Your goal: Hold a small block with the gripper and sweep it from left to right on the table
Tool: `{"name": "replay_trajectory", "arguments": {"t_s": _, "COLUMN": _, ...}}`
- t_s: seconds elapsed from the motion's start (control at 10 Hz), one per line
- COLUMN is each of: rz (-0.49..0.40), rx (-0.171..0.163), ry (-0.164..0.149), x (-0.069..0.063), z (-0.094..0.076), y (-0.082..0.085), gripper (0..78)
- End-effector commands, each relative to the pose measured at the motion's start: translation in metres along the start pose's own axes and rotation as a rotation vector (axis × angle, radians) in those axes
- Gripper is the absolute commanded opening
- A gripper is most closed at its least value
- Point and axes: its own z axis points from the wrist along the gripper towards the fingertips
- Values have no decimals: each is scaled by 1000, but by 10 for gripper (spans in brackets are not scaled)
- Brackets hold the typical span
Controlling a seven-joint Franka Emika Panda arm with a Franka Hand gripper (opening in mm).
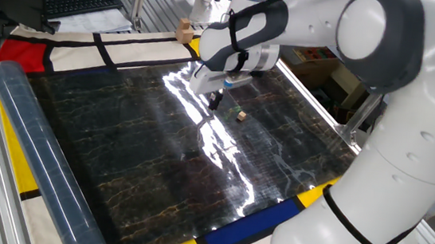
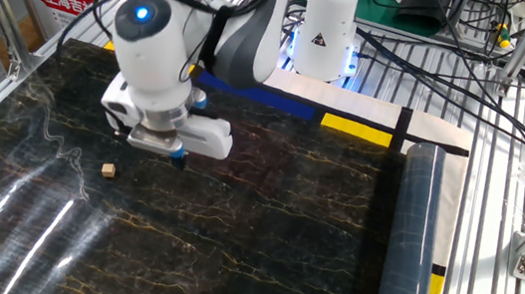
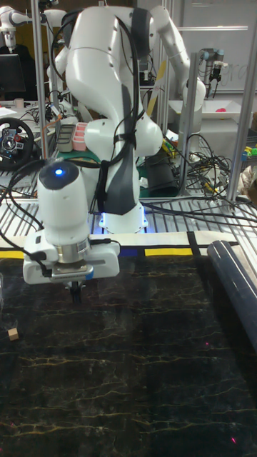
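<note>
The small block (image 1: 241, 115) is a tiny tan cube lying alone on the black marble-patterned table (image 1: 134, 154). It also shows in the other fixed view (image 2: 108, 170) and at the left edge of the tall view (image 3: 11, 333). My gripper (image 1: 215, 102) hangs well above the table a short way from the block, and nothing is between its fingers. The dark fingers look pressed together in the other fixed view (image 2: 179, 160) and in the tall view (image 3: 76, 291). The white wrist hides the upper part of the fingers.
A clear plastic roll (image 1: 30, 152) lies along one table edge (image 2: 408, 225). A larger tan wooden block (image 1: 184, 31) sits on the white border behind the arm. Yellow, blue and red panels frame the sheet. Cables and aluminium rails (image 2: 496, 88) run beside the table.
</note>
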Motion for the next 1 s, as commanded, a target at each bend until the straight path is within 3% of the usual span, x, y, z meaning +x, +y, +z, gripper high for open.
{"name": "replay_trajectory", "arguments": {"t_s": 0.1, "rz": 20, "rx": -13, "ry": 55, "x": -1, "z": -15, "y": -9, "gripper": 0}}
{"name": "replay_trajectory", "arguments": {"t_s": 0.2, "rz": 23, "rx": -13, "ry": 47, "x": -3, "z": -13, "y": -6, "gripper": 0}}
{"name": "replay_trajectory", "arguments": {"t_s": 0.5, "rz": 36, "rx": 5, "ry": 42, "x": -20, "z": -16, "y": 22, "gripper": 0}}
{"name": "replay_trajectory", "arguments": {"t_s": 0.9, "rz": 31, "rx": 0, "ry": 47, "x": -20, "z": -16, "y": 22, "gripper": 0}}
{"name": "replay_trajectory", "arguments": {"t_s": 1.0, "rz": 53, "rx": -1, "ry": 61, "x": -20, "z": -16, "y": 22, "gripper": 0}}
